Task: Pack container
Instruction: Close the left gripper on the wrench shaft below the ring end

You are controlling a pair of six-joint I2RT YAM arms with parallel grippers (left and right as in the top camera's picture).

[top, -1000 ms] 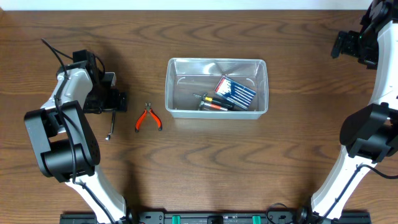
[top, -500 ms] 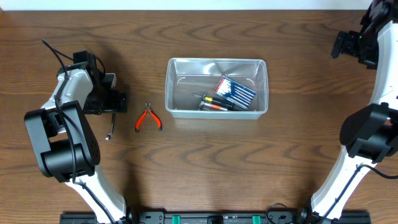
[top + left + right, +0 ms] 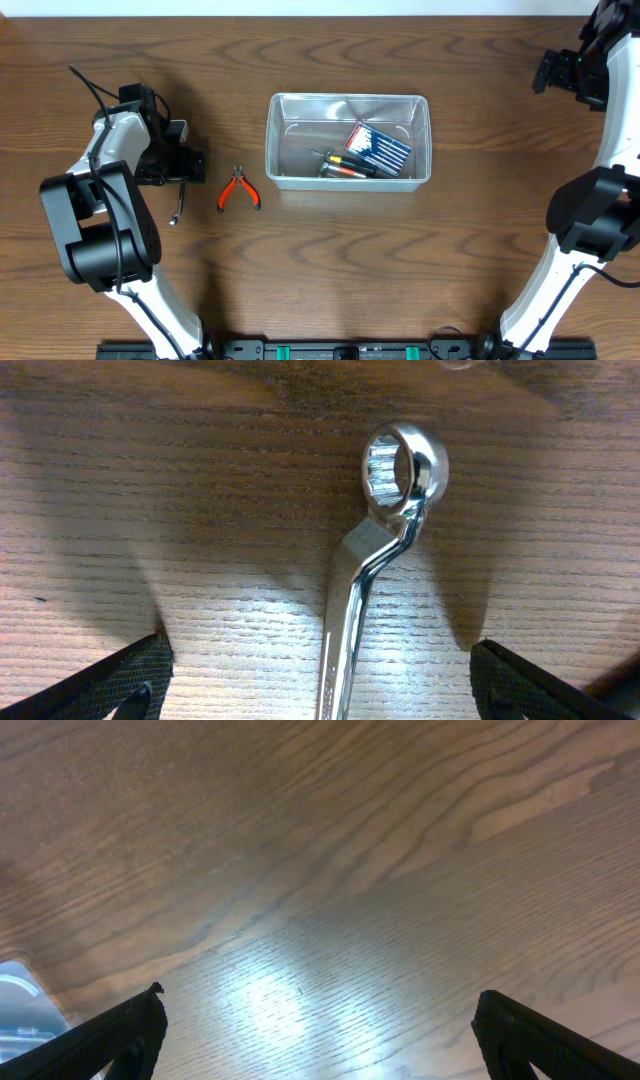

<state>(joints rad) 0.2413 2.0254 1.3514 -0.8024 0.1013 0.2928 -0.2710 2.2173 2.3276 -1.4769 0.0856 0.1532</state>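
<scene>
Pickup of the wrench [image 3: 352, 585] is looking like the step in hand: the left tool [image 3: 335, 678] is hovering over it at the left of the counter [image 3: 330, 260], its fingers [image 3: 120, 680] spread wide, one on either side of the shaft, gripping nothing (whether the tips are touching the wood cannot be told). To do this well, the tool should be coming straight down with the shaft centred between the fingers. It should be closing across the narrow shaft rather than the ring end, low enough to catch thin metal lying flat.

Just to the right, orange-handled pliers [image 3: 238, 190] are lying on the counter, apart from the wrench and not yet packed. Further right, the container [image 3: 347, 98] is sitting at the middle of the counter, already holding a screwdriver [image 3: 345, 168] and a blue-and-red box [image 3: 378, 147]. At the far right, the right tool [image 3: 322, 1040] is hanging over bare wood near the back edge, its fingers apart and holding nothing.
</scene>
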